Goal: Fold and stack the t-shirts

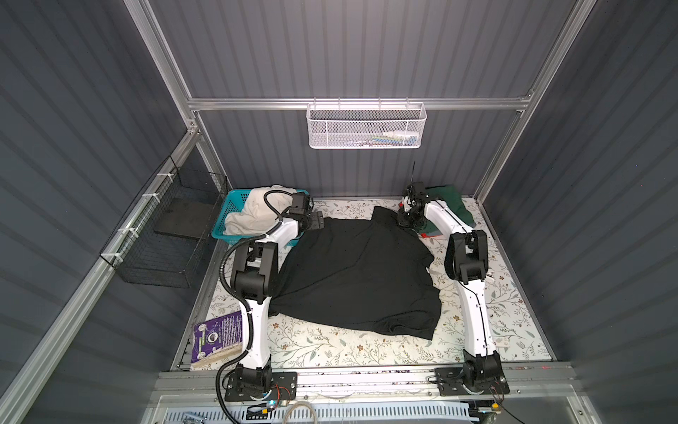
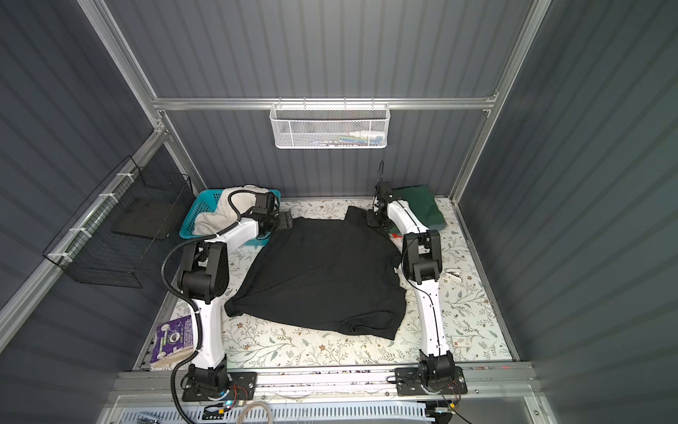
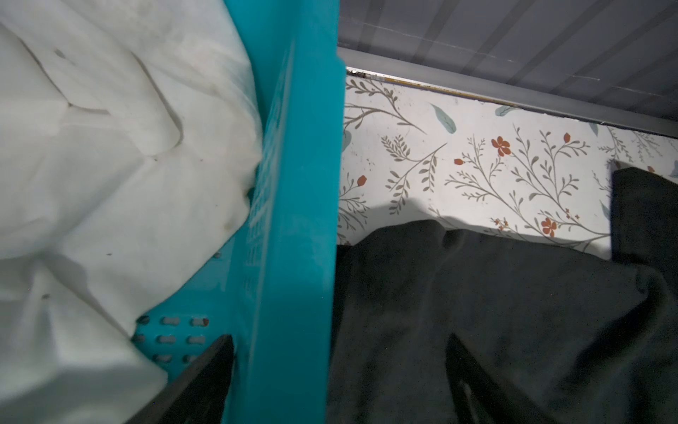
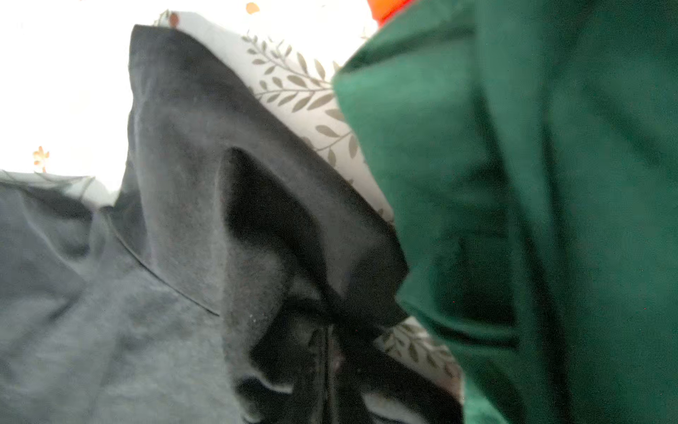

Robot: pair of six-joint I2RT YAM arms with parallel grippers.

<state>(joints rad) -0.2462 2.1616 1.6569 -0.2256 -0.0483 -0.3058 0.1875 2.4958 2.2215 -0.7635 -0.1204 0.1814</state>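
**Floral table (image 1: 330,348), black shirt (image 1: 352,275) spread out: right pinch on, left waiting**

Dark ribbed walls boxed the scene in, and the black shirt lay open across the middle of the table, rumpled at its near hem. I had the right gripper (image 1: 405,220) clenched on its far right corner, and the wrist view showed cloth bunching into the jaws. Just beside that pinch sat the green shirt (image 1: 451,209), folded in the far right corner.

The left gripper (image 1: 316,220) hung released at the far left corner. One finger (image 3: 205,381) seemed to sit on the basket (image 1: 234,205) side of the rim, the other over black cloth. The cream shirt (image 1: 253,214) lay heaped in the basket.

My worries were these. Closing the left there could bite the basket wall and drag it. Lifting the right could snag the green fold, or the thin pinch could slip.
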